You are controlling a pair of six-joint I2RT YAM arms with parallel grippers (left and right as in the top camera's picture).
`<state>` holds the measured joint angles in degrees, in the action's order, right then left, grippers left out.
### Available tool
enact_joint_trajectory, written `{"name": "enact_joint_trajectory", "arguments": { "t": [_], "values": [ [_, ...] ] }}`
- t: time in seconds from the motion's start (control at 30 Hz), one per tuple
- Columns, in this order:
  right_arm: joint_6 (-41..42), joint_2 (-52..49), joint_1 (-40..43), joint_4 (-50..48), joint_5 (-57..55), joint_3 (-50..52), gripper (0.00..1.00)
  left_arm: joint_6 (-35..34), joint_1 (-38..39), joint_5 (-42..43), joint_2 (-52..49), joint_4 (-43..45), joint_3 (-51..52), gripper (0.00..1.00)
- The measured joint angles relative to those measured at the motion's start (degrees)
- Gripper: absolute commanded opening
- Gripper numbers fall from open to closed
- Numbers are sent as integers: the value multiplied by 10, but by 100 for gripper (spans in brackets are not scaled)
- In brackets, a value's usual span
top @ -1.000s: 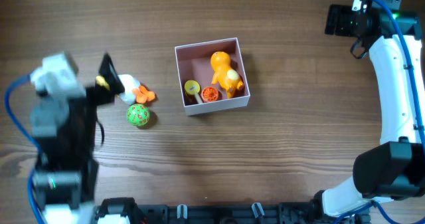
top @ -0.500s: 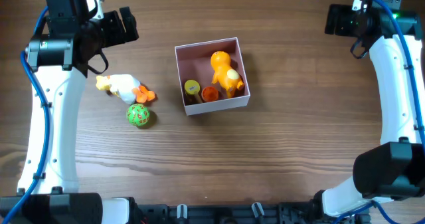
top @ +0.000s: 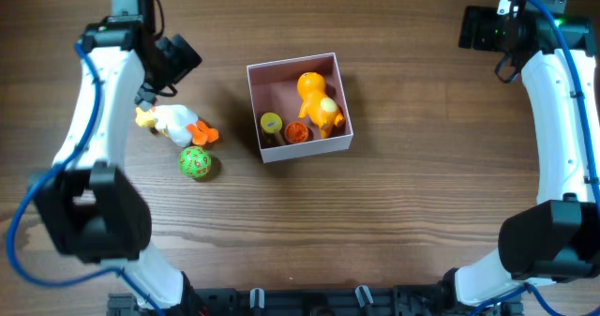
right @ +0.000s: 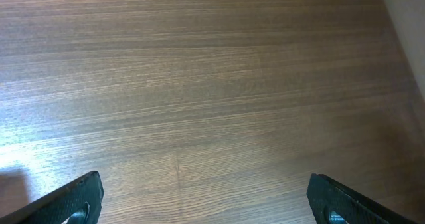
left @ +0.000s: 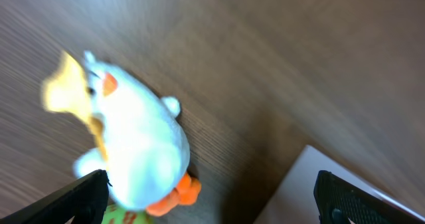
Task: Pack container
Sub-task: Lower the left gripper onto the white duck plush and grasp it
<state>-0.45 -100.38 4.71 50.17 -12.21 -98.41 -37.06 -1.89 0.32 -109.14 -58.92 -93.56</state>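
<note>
The container, white-walled with a pink inside, sits mid-table and holds an orange duck toy, a yellow-green round piece and an orange piece. Its white corner shows in the left wrist view. A white duck toy with orange feet lies left of it, a green ball just below. My left gripper is open and empty, above the white duck, apart from it. My right gripper is open and empty over bare wood at the far right.
Brown wooden tabletop all round. The right arm runs along the right edge. The left arm runs down the left side.
The left arm has swung in from the lower left to above the white duck. The toys, the container and the right arm have not moved.
</note>
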Motion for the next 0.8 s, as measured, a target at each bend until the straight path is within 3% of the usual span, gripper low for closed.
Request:
{"name": "enact_joint_trajectory", "arguments": {
  "t": [0.13,0.37,0.63,0.8],
  "values": [
    [0,0,0,0,0,0,100,-34,-6,40,-73,-2,0,97],
    [0,0,0,0,0,0,100,-67,-66,81,-80,-33,-2,98],
    [0,0,0,0,0,0,100,-57,-90,93,-80,-29,-45,99],
    [0,0,0,0,0,0,100,-50,-90,95,-80,-82,-92,100]
  ]
}}
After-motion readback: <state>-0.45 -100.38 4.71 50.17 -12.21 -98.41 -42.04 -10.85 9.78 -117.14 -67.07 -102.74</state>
